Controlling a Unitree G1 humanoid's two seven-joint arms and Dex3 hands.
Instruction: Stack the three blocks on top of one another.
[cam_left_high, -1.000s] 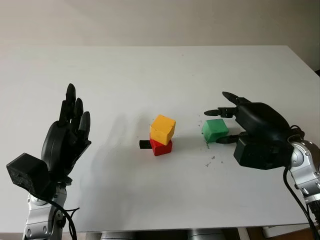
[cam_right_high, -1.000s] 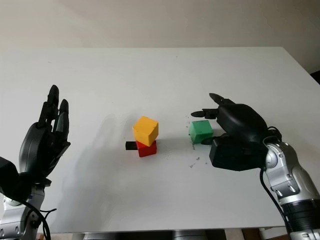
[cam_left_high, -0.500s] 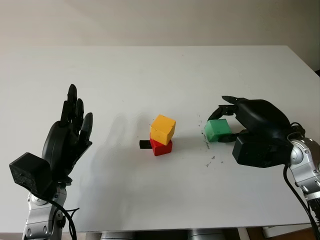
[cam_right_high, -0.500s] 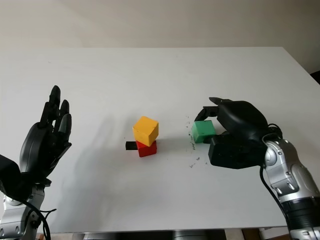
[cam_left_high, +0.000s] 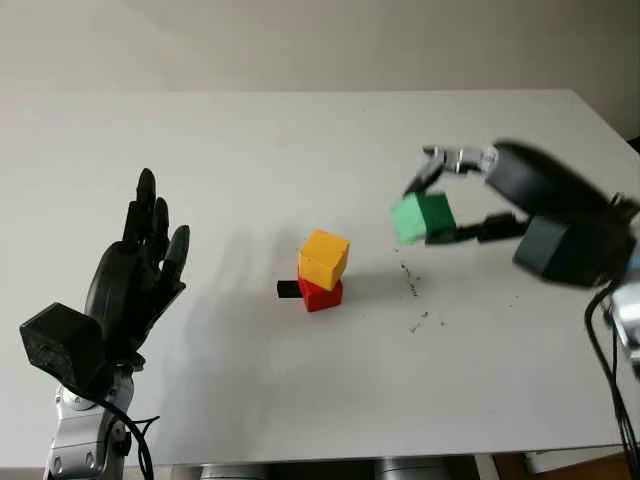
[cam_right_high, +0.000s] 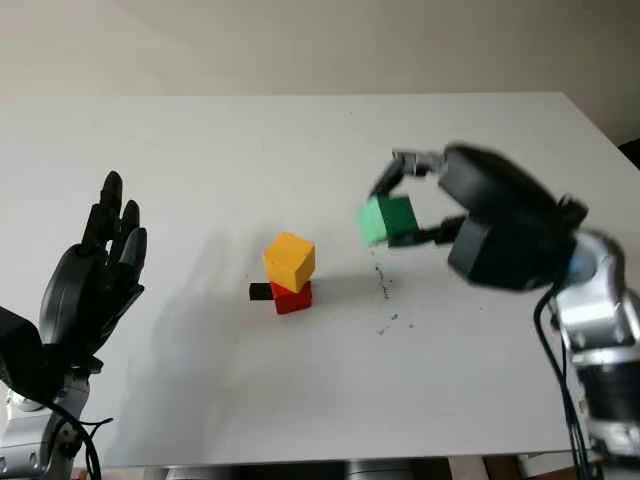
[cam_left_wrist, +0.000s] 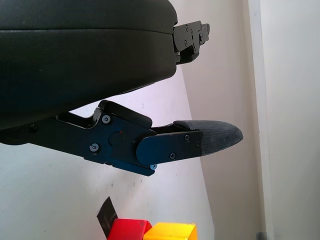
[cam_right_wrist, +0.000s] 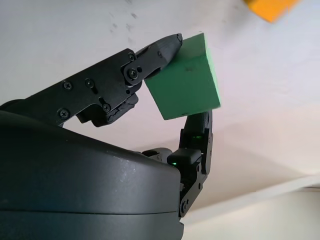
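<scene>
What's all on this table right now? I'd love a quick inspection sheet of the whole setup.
Surface: white table, dark specks near the middle.
Job's things: yellow block sits skewed on red block; green block is held above the table.
Clutter: small black piece beside the red block.
Hands: right hand grips the green block; left hand open, raised at the table's left.
Cables: black cable along the right arm.
Surroundings: plain wall behind.

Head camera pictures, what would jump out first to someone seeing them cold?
The green block, pinched in the right hand and held in the air above the white table, to the right of the stack. Next, near the table's middle, the yellow block sits skewed on the red block, with a small black piece beside it. The left hand is open, raised at the left.
</scene>
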